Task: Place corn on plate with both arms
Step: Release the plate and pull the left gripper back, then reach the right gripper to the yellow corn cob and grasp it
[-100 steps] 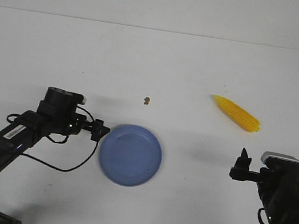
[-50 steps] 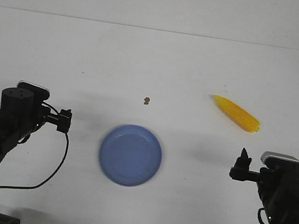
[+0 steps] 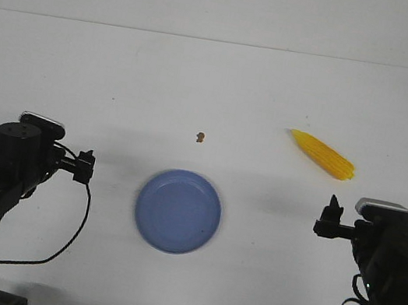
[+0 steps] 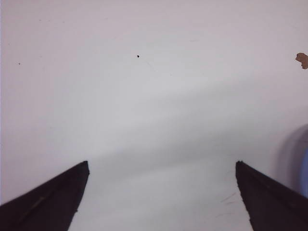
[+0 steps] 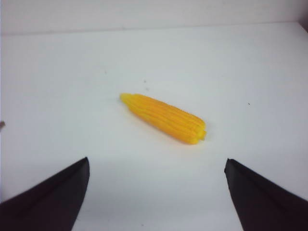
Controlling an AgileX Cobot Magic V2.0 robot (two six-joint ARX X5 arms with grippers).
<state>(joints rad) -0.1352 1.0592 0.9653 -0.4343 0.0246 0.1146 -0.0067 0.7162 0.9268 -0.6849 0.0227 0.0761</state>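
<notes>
The yellow corn (image 3: 322, 155) lies on the white table at the right, pointed end toward the left; it also shows in the right wrist view (image 5: 164, 117). The blue plate (image 3: 178, 210) sits at the middle front, empty; a sliver of its rim shows in the left wrist view (image 4: 305, 173). My left gripper (image 3: 85, 166) is open and empty, left of the plate and apart from it. My right gripper (image 3: 329, 220) is open and empty, nearer than the corn and a little apart from it.
A tiny brown speck (image 3: 200, 136) lies on the table behind the plate; it also shows in the left wrist view (image 4: 301, 59). The table's far edge (image 3: 223, 43) runs across the back.
My left arm has drawn back to the left, away from the plate's rim. My right gripper has shifted slightly. The corn and plate have not moved.
</notes>
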